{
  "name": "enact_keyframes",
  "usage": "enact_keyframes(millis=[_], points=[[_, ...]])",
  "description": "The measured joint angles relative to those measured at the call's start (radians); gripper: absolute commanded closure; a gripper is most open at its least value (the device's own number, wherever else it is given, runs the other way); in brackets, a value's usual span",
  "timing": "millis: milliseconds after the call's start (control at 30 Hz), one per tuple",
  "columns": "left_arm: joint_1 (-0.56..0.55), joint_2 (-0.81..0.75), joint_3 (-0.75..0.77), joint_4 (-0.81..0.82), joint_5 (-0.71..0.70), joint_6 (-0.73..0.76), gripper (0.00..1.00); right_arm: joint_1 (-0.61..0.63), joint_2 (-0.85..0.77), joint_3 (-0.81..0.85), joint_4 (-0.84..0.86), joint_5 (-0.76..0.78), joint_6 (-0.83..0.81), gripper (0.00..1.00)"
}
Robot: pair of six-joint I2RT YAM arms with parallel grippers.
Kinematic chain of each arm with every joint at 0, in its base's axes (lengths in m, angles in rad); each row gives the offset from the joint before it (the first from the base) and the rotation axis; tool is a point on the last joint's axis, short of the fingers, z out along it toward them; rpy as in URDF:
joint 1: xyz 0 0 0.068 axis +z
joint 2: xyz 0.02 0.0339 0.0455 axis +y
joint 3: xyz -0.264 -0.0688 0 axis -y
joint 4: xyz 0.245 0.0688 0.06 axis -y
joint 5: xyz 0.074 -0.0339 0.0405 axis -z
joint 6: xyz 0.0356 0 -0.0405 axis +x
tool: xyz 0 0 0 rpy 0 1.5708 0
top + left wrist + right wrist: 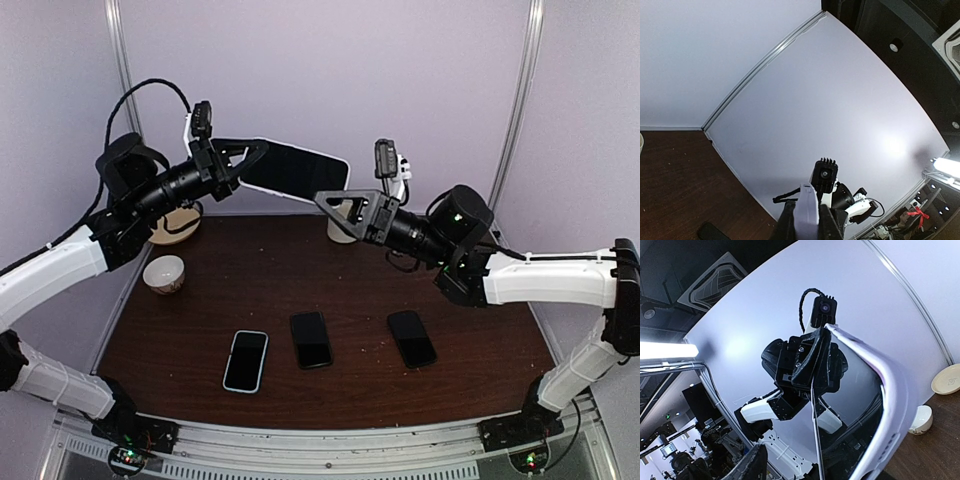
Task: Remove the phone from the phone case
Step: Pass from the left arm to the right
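While three flat, glossy handsets (311,339) lie on the dark wood-grain table (480,350), farther back the left gripper (255,160) is clenched on the raised phone (300,170) in its pale, round-edged phone case (892,405). The right gripper (330,205) has its jaws parted at the free end.
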Motion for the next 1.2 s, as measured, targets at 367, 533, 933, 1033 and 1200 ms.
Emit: enact_keyframes(millis=[367,533,933,1033,1200], points=[[0.0,0.01,-0.008,0.042,0.012,-0.033,1.0,-0.017,0.0,0.0,0.028,0.037,0.047,0.57],[0.0,0.011,-0.017,0.047,0.014,-0.038,1.0,-0.023,-0.001,0.002,0.017,0.051,0.055,0.68],[0.0,0.011,-0.044,0.099,0.024,-0.028,0.95,-0.027,-0.001,0.005,-0.027,0.046,0.079,0.95],[0.0,0.011,-0.06,0.121,0.025,-0.024,0.79,-0.027,-0.001,0.005,-0.034,0.041,0.083,0.98],[0.008,0.008,-0.075,0.097,0.043,0.011,0.34,-0.029,-0.003,0.005,-0.074,0.013,0.046,1.0]])
